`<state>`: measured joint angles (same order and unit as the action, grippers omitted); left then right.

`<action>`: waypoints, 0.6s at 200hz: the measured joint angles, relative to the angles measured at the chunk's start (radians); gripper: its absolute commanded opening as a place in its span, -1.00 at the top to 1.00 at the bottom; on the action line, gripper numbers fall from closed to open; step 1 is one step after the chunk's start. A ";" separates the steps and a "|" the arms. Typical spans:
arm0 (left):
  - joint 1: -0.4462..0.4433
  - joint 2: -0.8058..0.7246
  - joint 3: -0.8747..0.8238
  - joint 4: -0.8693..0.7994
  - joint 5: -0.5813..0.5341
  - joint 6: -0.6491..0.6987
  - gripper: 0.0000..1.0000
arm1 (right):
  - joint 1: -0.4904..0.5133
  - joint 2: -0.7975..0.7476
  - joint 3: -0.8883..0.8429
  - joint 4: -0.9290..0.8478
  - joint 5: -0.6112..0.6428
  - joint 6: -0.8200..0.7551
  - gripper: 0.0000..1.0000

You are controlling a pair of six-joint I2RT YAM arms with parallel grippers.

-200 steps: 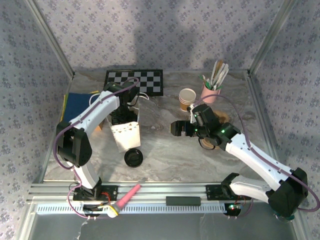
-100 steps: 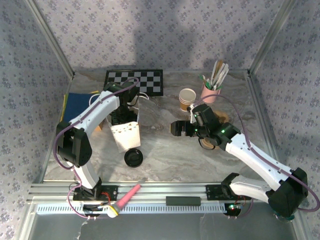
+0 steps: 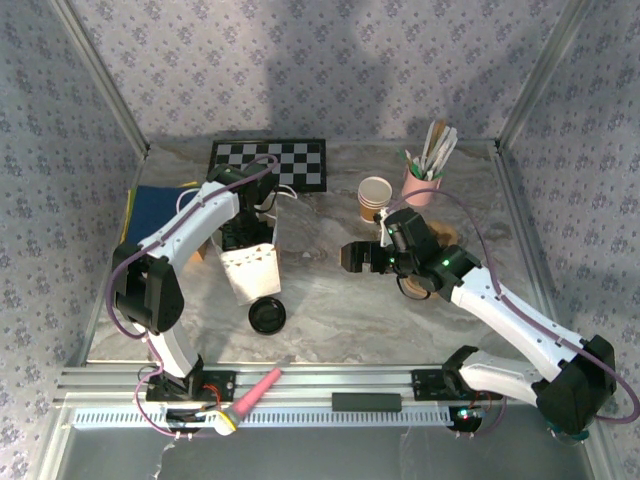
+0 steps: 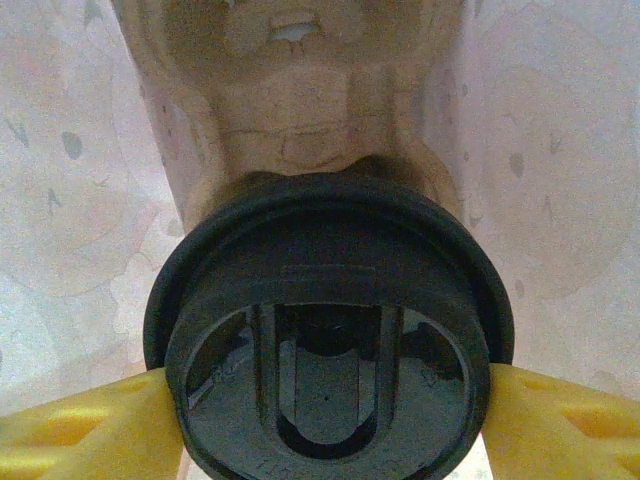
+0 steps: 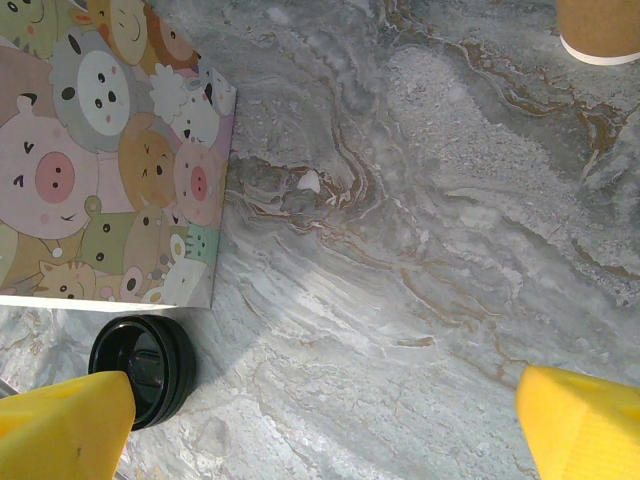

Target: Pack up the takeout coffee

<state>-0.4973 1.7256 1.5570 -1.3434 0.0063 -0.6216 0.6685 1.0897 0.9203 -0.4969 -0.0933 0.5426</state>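
The takeout coffee stands inside the white cartoon-print paper bag, a black lid on top; the cup body under the lid is hidden. In the left wrist view my left gripper has its yellow fingers against both sides of the lid, with the bag's pale walls all around. From above, the left gripper reaches down into the bag's open top. My right gripper hovers over bare table right of the bag. Its jaws stand wide open with nothing between them.
A loose black lid lies on the table just in front of the bag. A stack of brown cups and a pink holder with stirrers stand at the back right. A checkerboard and a blue pad lie back left.
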 measured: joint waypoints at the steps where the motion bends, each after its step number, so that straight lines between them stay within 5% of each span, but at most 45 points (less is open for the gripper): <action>1: 0.000 0.000 0.000 0.000 0.000 0.000 -0.48 | 0.000 0.000 0.000 0.000 0.000 0.000 -1.00; 120: 0.000 -0.011 0.000 -0.010 0.000 0.000 -0.53 | 0.002 0.000 0.000 0.000 0.000 0.000 -1.00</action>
<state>-0.4973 1.7142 1.5570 -1.3533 0.0063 -0.6220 0.6701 1.0897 0.9203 -0.4969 -0.0933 0.5426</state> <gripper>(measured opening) 0.753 0.999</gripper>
